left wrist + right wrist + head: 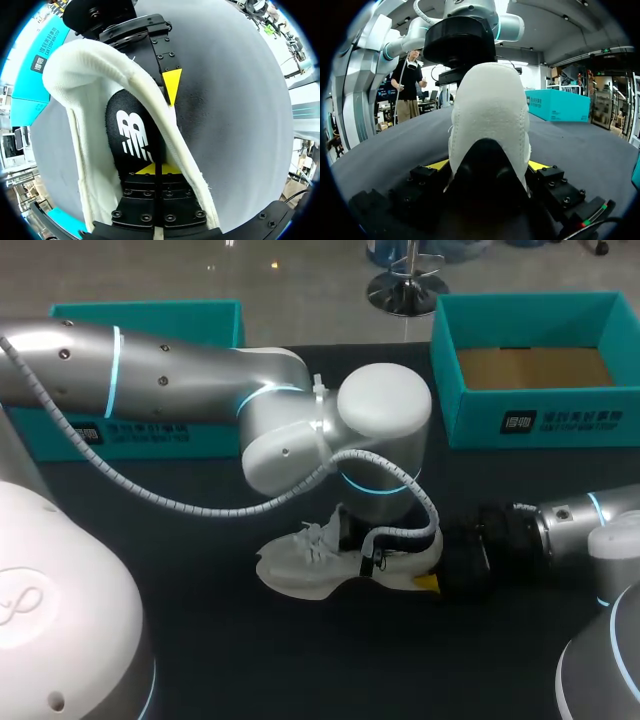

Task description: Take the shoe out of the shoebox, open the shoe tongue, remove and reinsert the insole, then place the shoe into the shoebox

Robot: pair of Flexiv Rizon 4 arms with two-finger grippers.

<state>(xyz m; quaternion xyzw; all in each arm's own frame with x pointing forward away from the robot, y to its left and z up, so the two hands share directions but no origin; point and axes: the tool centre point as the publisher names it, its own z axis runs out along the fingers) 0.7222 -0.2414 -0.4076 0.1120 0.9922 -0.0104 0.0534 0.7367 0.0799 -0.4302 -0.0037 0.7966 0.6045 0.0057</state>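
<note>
shoe [305, 565], white, lay on the dark surface [200, 660]; my right claw [490, 165] pinched its heel from both sides; my left claw [152, 169] sat in its opening, grip impossible to tell.

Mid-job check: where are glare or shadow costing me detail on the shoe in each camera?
Head view: light glares off the left arm, which also hides the opening of the shoe. Left wrist view: evenly lit; the black insole reads clearly. Right wrist view: the heel of the shoe fills the middle, its lower part between the fingers of the right gripper in deep shadow.
</note>
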